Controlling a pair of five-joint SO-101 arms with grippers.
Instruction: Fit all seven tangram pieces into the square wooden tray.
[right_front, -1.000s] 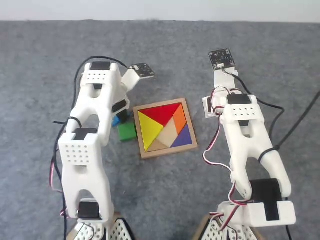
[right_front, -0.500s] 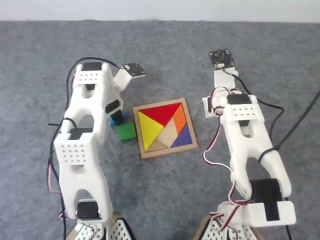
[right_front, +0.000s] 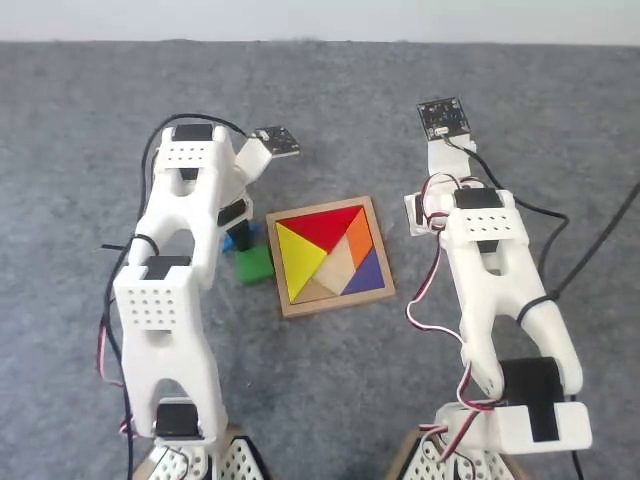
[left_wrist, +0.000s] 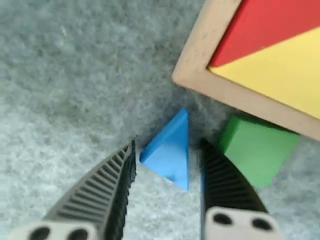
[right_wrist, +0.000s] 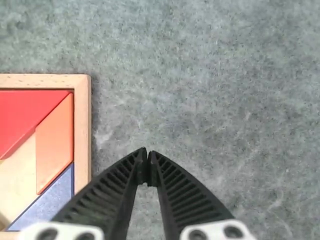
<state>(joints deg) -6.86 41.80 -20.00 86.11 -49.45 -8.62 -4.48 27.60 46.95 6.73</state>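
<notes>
Grey felt-like fabric is covering the surface, and the square wooden tray (right_front: 338, 301) is sitting on it between the two arms. A large red triangle (right_front: 325, 227), a large yellow triangle (right_front: 298, 256), an orange parallelogram (right_front: 360, 238) and a violet triangle (right_front: 366, 275) are already lying inside it. The pale wood-coloured patch in the middle is probably the gap waiting to be filled.

Two pieces are lying outside, just beside the tray's edge on the left arm's side. These are a small blue wooden triangle (left_wrist: 170, 150) and, next to it, a green wooden square block (left_wrist: 257, 150).

The left claw (left_wrist: 168, 144) is partly open and straddling the blue triangle, one ribbed finger on each side and both very near it. I cannot tell whether either one is touching. The right claw (right_wrist: 147, 152) is pinched closed on nothing, hanging over bare felt just beside the tray's far rim.

The blue piece is looking small, light and rigid, with a smooth painted skin that may be inclined to slide out of a pinch. Its sloped sides are likely to squirt it away from the fingers, so squeezing across its broad middle, low down, is seeming safest.

Its sharpest corner is pointing toward the tray's near corner, away from the claw's base. Its long axis is running along the gap between the fingers, so they are closing across its narrow width
</notes>
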